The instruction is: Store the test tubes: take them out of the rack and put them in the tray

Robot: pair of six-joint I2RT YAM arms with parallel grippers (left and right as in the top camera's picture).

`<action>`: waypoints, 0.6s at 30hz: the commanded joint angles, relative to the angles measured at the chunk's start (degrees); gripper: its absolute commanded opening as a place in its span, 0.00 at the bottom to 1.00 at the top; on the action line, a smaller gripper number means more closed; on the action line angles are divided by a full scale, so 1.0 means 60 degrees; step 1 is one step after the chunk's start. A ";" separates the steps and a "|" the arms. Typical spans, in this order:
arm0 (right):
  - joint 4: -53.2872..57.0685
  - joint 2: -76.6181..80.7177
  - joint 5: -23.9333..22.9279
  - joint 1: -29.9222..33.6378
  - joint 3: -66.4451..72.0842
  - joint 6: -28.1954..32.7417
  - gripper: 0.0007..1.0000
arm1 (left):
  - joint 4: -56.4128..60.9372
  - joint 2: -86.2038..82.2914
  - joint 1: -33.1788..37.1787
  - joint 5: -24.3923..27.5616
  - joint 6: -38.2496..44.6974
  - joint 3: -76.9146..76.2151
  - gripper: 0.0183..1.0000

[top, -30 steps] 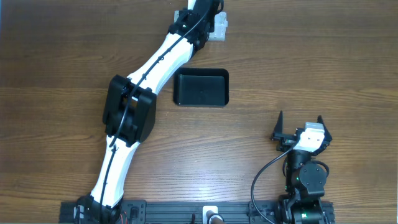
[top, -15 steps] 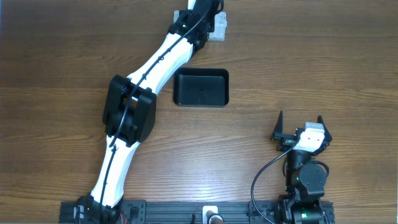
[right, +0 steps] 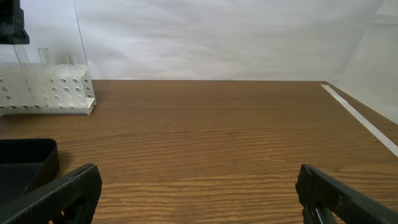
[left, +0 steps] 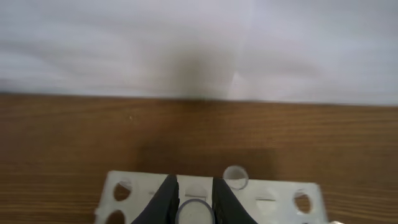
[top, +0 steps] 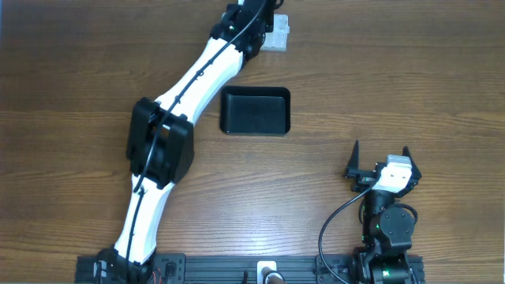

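A white perforated rack stands at the table's far edge, and clear test tubes stick up from it. My left gripper is over the rack, its fingers shut on the round top of one test tube. Another tube stands in a hole just beyond. The black tray lies in the middle of the table with nothing in it. Near the front right, my right gripper is open and holds nothing.
The left arm stretches diagonally across the table's left half, passing close to the tray's left side. In the right wrist view the rack is far left and a tray corner is near. A white wall rises behind the rack.
The left arm has shifted slightly up the top view at the rack, and its elbow has moved a little left. The right arm has not moved.
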State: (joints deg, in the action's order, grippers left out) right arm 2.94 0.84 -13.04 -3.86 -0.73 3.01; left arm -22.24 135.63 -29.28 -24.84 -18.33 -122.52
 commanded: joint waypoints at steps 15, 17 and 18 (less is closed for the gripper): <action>-0.0018 -0.0069 -0.0131 -0.0040 0.0076 -0.0025 0.99 | -0.6211 -0.3468 -0.0605 0.1075 -0.3071 0.0346 0.02; -0.0018 -0.0069 -0.0127 -0.0040 0.0073 -0.0025 0.99 | -0.6269 -0.3402 -0.0703 0.1075 -0.3687 0.0976 0.02; -0.0018 -0.0069 -0.0127 -0.0040 0.0076 -0.0022 0.99 | -0.6135 -0.3344 -0.0743 0.1089 -0.3850 0.1406 0.02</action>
State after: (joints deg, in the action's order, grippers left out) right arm 2.92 0.84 -13.04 -3.86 -0.73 3.03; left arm -59.11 112.81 -32.93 -20.34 -31.18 -120.27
